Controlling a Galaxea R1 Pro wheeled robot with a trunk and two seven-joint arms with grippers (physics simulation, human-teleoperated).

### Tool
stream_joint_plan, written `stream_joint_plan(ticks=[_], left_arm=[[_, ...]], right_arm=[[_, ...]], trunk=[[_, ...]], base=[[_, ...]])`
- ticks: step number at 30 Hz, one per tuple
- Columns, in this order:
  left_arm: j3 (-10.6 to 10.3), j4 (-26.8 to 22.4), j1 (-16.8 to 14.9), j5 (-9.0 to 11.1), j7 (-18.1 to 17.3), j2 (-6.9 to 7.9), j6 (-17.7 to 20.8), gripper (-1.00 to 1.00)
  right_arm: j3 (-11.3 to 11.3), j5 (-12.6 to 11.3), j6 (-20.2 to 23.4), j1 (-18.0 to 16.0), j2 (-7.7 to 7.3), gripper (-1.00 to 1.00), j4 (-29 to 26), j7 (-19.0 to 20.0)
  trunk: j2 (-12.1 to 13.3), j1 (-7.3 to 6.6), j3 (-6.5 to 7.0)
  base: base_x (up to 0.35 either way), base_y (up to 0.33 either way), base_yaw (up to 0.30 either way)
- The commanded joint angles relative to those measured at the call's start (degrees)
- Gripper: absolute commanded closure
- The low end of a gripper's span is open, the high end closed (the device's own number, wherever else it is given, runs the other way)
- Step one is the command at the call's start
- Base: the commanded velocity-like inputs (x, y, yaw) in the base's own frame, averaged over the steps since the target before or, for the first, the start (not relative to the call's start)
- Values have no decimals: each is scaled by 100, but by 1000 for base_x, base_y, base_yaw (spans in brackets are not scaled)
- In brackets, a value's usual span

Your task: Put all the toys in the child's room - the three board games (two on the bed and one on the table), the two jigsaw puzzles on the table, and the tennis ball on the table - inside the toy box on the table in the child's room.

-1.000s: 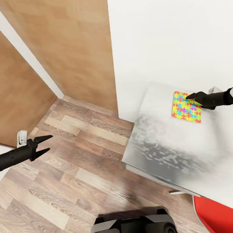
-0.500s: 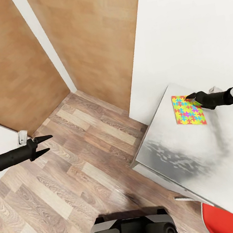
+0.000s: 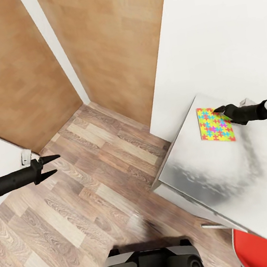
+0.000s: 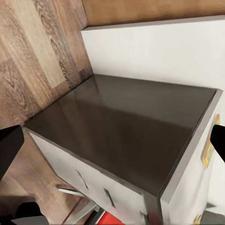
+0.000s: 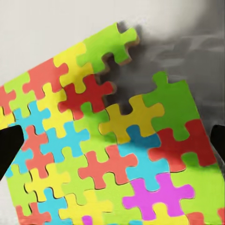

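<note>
Nearest, the robot's dark base (image 3: 151, 263) stands on the wood plank floor (image 3: 75, 201), and a red object (image 3: 262, 251) shows just past the table's near edge. The table (image 3: 216, 181) is a pale grey-white top set against the white wall (image 3: 221, 32).

One jigsaw puzzle (image 3: 215, 124) lies flat on the table toward its far corner by that wall. The right gripper (image 3: 219, 109) hangs over the puzzle's far edge; in the head view its fingers (image 3: 220, 108) look drawn to one point, yet the right wrist view shows dark tips at both sides of the frame, so I cannot tell whether they are together or apart. That wrist view shows the puzzle (image 5: 103, 140) close up: interlocking pieces of green, yellow, red, blue and pink, with one green corner piece sticking out and a gap beside it.

The left gripper (image 3: 55, 165) hangs over the floor, well apart from the table, fingers (image 3: 50, 158) spread. Its wrist view looks onto the table's dark-grey side panel (image 4: 126, 131), with pale drawer fronts (image 4: 89, 183).

Farthest, wood-panelled walls (image 3: 108, 47) meet beyond the open floor, to the left of the table.
</note>
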Motion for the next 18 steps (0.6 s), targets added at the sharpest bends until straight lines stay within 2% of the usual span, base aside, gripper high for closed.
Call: stream_joint_plan(ticks=[1, 10, 18], left_arm=[[4, -2, -4, 55, 53, 0, 21, -100], [5, -2, -4, 55, 52, 0, 23, -100], [13, -2, -4, 55, 55, -9, 19, -100]], right_arm=[[21, -60, 2, -5, -6, -100, -5, -56], [25, -55, 1, -5, -2, -100, -9, -56], [23, -52, 0, -5, -1, -100, -9, -56]], trunk=[[-10, 1, -8], [-10, 1, -8], [-10, 1, -8]], base=[[-176, 117, 6], [-199, 132, 3], [-63, 42, 0]])
